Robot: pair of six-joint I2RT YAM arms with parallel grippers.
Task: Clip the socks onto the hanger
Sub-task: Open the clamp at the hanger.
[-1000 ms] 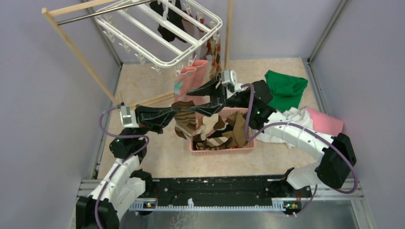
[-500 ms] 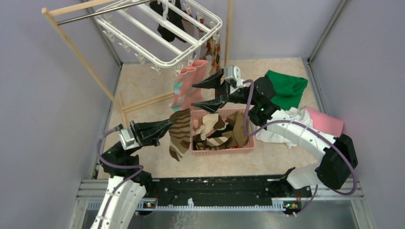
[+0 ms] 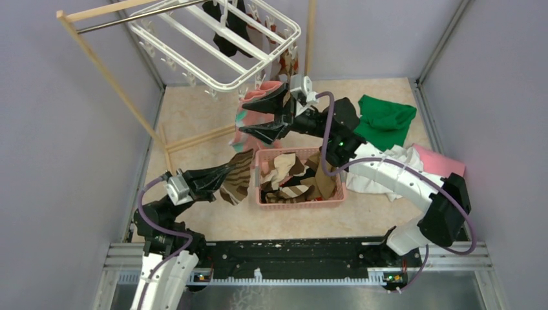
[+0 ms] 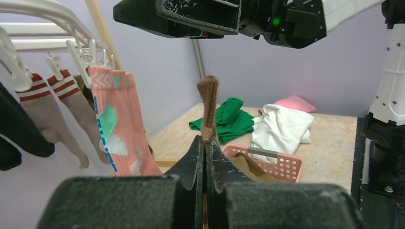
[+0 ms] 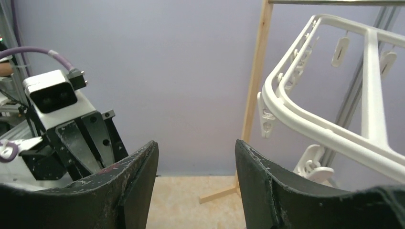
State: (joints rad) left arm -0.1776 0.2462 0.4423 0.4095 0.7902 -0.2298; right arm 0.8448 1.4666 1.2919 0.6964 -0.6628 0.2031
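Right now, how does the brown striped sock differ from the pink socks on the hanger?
The brown striped sock is pinched in the shut left gripper; the pink socks hang clipped to the hanger. The striped sock is beside the basket; the pink socks are by the open right gripper. Both are patterned.

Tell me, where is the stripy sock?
In the top view, the stripy sock hangs from the shut left tool, on the left side, just left of the pink basket.

Top view overhead from behind, looking down; both wrist views close, low, sharing hanger (image 5: pixel 370 86) corner
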